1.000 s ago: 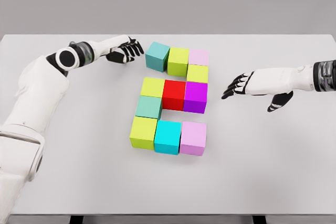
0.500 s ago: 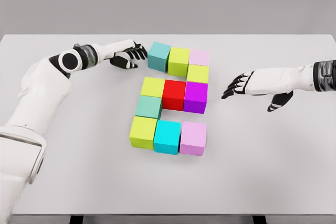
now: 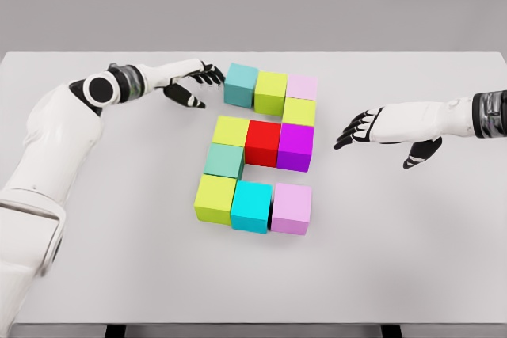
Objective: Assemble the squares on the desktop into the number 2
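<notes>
The last squaring-up step is judged to be in hand: the left hand point(image 3: 192, 85), fingers spread and holding nothing, is set against the teal block point(image 3: 241, 85), the figure's top-left corner. A gentle push toward the lime block point(image 3: 270, 92) beside it is called for. The right hand point(image 3: 372, 127) hovers open, well right of the teal block.

The right arm point(image 3: 475, 116) runs off the picture's right edge at the forearm, and the table's point(image 3: 412, 275) front corners are cut off.
</notes>
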Action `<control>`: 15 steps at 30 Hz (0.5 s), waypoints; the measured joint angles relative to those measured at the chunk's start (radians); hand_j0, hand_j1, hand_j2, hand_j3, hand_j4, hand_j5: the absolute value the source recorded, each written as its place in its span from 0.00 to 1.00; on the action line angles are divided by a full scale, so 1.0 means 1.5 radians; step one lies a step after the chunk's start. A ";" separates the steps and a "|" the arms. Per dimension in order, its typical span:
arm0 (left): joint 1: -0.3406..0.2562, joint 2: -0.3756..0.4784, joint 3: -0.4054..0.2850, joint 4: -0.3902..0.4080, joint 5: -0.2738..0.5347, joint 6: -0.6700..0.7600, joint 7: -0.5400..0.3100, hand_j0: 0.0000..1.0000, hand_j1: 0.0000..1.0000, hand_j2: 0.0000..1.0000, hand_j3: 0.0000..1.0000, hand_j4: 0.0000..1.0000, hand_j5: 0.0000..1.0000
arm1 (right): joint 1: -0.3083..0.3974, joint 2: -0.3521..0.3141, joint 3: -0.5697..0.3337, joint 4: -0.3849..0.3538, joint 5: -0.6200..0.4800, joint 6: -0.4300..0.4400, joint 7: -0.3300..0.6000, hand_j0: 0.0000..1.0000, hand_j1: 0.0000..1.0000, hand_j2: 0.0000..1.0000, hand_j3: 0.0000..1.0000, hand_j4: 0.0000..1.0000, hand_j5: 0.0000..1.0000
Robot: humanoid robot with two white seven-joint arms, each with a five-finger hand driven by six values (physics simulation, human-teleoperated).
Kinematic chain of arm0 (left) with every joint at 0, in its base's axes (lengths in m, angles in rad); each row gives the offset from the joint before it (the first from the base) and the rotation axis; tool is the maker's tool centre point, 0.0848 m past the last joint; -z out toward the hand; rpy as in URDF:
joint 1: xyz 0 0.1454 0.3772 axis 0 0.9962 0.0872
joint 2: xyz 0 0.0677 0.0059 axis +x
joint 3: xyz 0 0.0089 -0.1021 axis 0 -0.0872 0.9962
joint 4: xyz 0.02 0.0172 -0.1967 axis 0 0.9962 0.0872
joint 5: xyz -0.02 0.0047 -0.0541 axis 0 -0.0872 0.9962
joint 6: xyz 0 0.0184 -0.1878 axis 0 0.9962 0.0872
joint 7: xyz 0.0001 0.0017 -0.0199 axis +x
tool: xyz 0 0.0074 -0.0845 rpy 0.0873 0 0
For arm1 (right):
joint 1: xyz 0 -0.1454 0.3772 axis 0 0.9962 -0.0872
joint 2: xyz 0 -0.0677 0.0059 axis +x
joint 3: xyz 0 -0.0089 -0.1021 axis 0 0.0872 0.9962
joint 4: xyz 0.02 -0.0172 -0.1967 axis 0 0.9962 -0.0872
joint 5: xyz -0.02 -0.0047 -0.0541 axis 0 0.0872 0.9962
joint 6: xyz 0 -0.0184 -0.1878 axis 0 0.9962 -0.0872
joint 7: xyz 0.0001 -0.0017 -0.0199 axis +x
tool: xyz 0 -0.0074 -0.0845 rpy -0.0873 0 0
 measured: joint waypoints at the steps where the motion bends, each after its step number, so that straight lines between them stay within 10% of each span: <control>1: 0.000 0.005 0.002 0.000 0.000 0.000 0.000 1.00 1.00 1.00 1.00 1.00 1.00 | 0.001 0.000 -0.001 0.000 0.000 0.000 0.000 1.00 1.00 1.00 1.00 1.00 1.00; 15: 0.103 0.179 -0.011 -0.153 0.161 -0.115 0.000 1.00 1.00 1.00 1.00 1.00 1.00 | 0.001 -0.003 -0.008 0.000 0.000 0.000 0.000 1.00 1.00 1.00 1.00 1.00 1.00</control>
